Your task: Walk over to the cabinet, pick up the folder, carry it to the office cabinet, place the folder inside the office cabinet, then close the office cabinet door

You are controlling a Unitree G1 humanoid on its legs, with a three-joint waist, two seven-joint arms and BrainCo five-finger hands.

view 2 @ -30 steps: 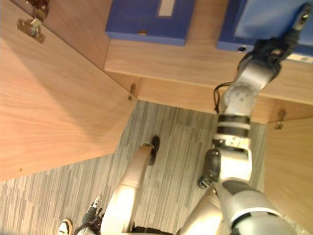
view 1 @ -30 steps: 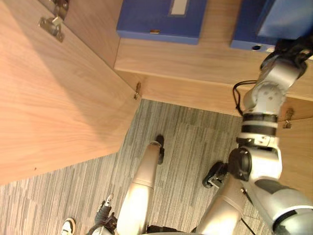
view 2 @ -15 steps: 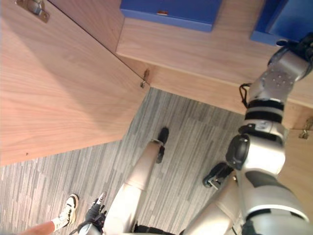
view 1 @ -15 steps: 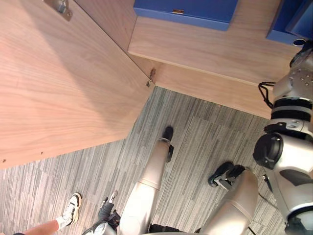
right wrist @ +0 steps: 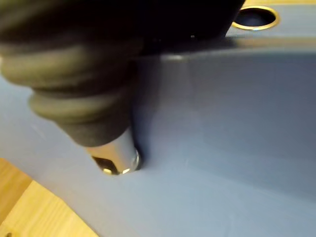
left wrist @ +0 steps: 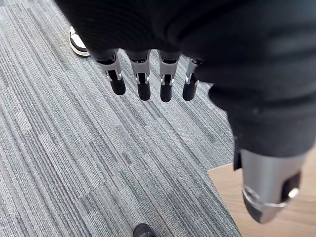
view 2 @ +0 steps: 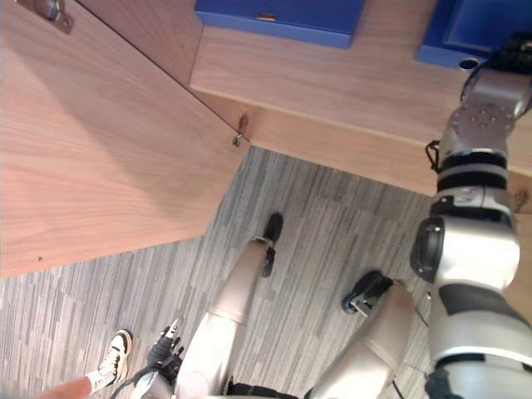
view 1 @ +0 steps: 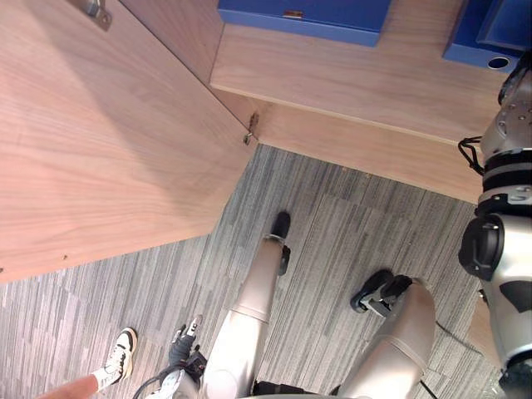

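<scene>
The right hand point(right wrist: 89, 108) is up at the open office cabinet, its thumb point(right wrist: 114, 157) laid flat against the broad face of the blue folder point(right wrist: 222, 138). The folder's round finger hole point(right wrist: 254, 17) sits on the spine, just past the hand. Whether the fingers have closed round the folder I cannot tell from here. That folder rests on the wooden shelf point(view 1: 349, 79), well apart from a second blue folder point(view 1: 303, 12) on the same board. The cabinet door point(view 1: 100, 141) stands swung wide. The left hand point(left wrist: 163, 44) hangs low with its fingers point(left wrist: 143, 89) straight and loose, holding nothing, grey carpet point(left wrist: 74, 148) below the fingertips and a person's shoe point(left wrist: 78, 43) beyond them.
</scene>
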